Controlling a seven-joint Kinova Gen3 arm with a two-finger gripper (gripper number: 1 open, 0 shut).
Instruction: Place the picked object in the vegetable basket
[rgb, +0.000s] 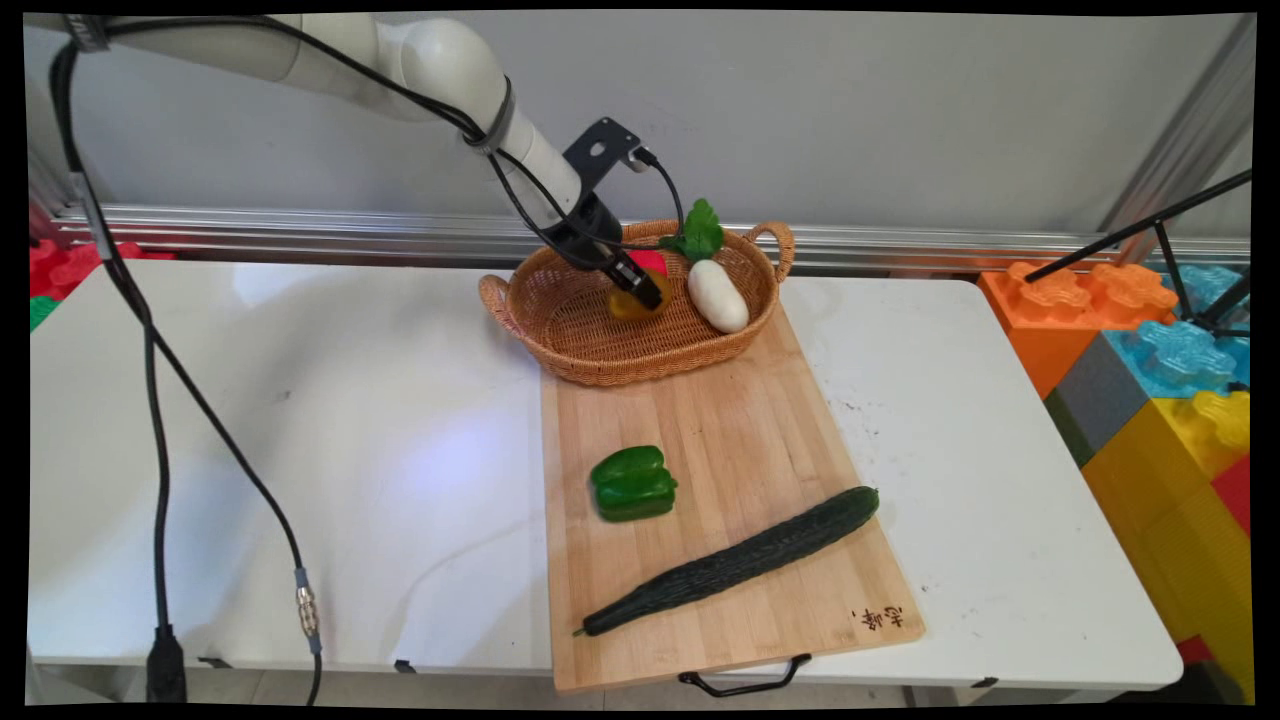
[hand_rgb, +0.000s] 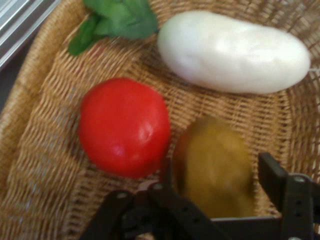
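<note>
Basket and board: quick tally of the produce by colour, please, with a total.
Green: 2, pepper and cucumber, both on the board
White: 1, radish, in the basket
Red: 1, tomato, in the basket
Yellow: 1, at the gripper, in the basket
Total: 5

White rounded arm (rgb: 420, 60) with strapped black cables (rgb: 150, 380), black bracket (rgb: 600, 150), black gripper (rgb: 645, 292) linkage with silver screws.

overhead table view, close basket (rgb: 590, 340) hand-view
</note>
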